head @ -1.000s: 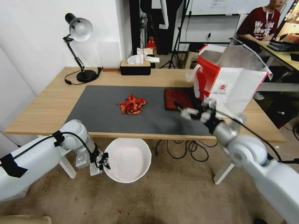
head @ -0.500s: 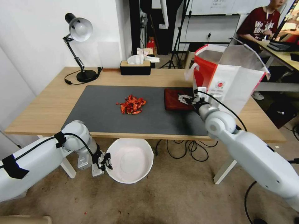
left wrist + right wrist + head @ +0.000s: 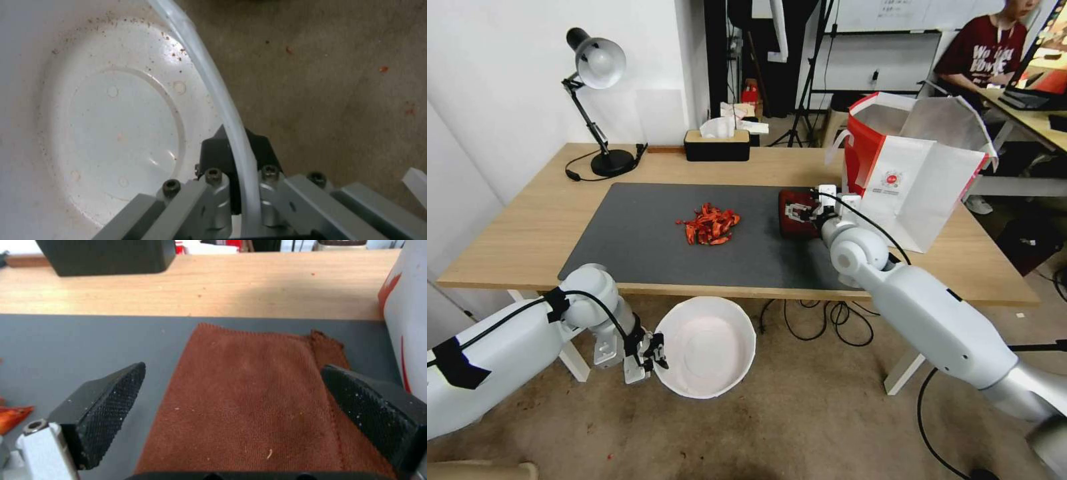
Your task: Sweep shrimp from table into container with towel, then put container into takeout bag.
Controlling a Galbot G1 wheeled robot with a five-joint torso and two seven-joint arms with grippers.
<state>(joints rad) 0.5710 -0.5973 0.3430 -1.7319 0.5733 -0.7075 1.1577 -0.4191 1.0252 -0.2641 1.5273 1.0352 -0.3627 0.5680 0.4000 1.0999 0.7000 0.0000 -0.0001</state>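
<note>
A pile of red-orange shrimp (image 3: 710, 225) lies mid-mat on the table (image 3: 527, 227). To its right the rust-brown towel (image 3: 786, 227) lies flat on the mat. My right gripper (image 3: 796, 212) hangs just over the towel, open. In the right wrist view the towel (image 3: 249, 390) lies between the black pads (image 3: 106, 406) of that gripper (image 3: 233, 376). Below the table's front edge, my left gripper (image 3: 654, 352) is shut on the rim of the white container (image 3: 707, 347). The left wrist view shows the container (image 3: 111, 116) empty, its rim pinched by the left gripper (image 3: 236, 146). The takeout bag (image 3: 920, 180) stands open right of the towel.
A dark grey mat (image 3: 640, 247) covers the table's middle. A desk lamp (image 3: 597, 67) stands back left and a black tissue box (image 3: 717, 143) at back centre. Cables (image 3: 820, 320) lie on the floor under the table. The bag's wall (image 3: 409, 323) is close beside the right gripper.
My right gripper has travelled left and away from me, from in front of the bag to over the towel. The bag has shifted slightly. The container sits a little lower.
</note>
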